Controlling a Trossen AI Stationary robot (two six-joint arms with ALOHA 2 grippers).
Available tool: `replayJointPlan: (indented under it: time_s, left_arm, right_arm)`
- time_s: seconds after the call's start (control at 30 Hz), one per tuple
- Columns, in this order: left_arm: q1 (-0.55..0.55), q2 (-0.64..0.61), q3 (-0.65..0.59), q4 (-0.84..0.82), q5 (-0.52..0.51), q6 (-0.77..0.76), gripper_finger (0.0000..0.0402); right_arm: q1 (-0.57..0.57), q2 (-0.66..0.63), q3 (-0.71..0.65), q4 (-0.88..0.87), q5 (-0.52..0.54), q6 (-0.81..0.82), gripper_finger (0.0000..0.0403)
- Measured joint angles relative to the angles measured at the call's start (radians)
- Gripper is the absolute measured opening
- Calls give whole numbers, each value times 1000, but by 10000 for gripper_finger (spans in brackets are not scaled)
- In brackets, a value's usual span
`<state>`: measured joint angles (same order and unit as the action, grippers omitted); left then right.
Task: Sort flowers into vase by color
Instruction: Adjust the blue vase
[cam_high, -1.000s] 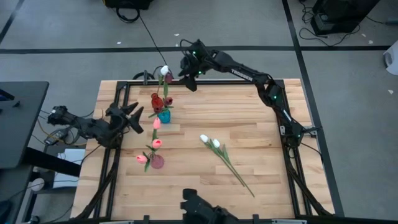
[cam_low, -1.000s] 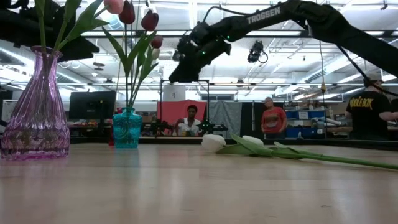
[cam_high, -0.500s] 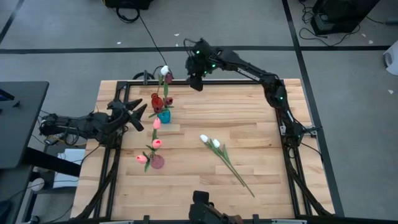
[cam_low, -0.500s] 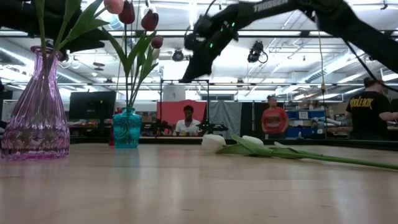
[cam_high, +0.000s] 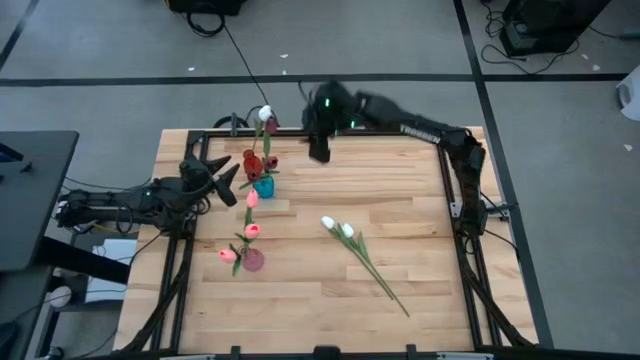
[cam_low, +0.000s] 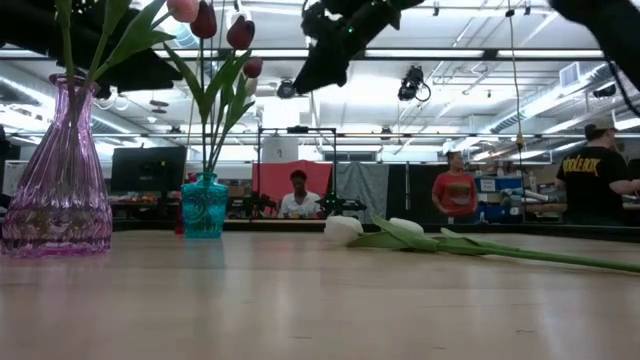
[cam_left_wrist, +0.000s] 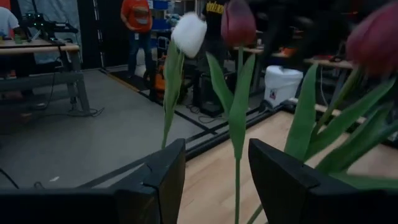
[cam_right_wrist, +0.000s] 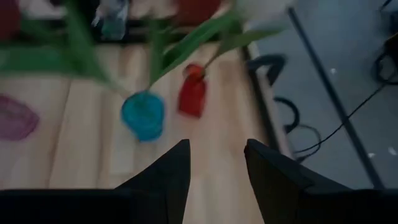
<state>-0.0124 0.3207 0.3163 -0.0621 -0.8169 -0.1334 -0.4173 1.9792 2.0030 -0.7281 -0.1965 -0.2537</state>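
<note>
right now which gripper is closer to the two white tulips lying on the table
Right. The right gripper hangs above the table's far edge, nearer the white tulips. The left gripper sits farther off, beyond the teal vase.

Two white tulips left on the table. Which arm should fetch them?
Probably right. Its open right gripper hangs empty above the table's far edge, nearer the white tulips; the left gripper sits beyond the vases.

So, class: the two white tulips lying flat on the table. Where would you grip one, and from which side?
Grip a white tulip on its thin stem, mid-length, coming straight down from above. It lies flat, its soft bud would crush, and the bare table around it probably leaves room.
</note>
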Motion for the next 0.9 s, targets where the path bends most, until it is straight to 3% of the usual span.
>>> replayJointPlan:
  time_s: [0.23,0.37,0.47,0.57,0.67,0.9]
  left_arm:
    - [0,7,-27,-3,38,-2,182]
    - [0,27,-27,4,98,-3,182]
    - [0,40,-27,13,105,-3,182]
    - [0,45,-27,21,106,-3,182]
    - [0,46,-27,21,106,-3,182]
    - [0,46,-27,26,107,-3,182]
  right_arm:
    - [74,-143,-466,396,-2,103,165]
    - [123,-166,-701,785,-33,124,166]
    - [155,-124,-820,1077,3,132,168]
    - [176,-51,-847,1213,56,133,174]
    - [191,22,-804,1242,61,150,189]
    - [203,182,-643,1244,41,199,266]
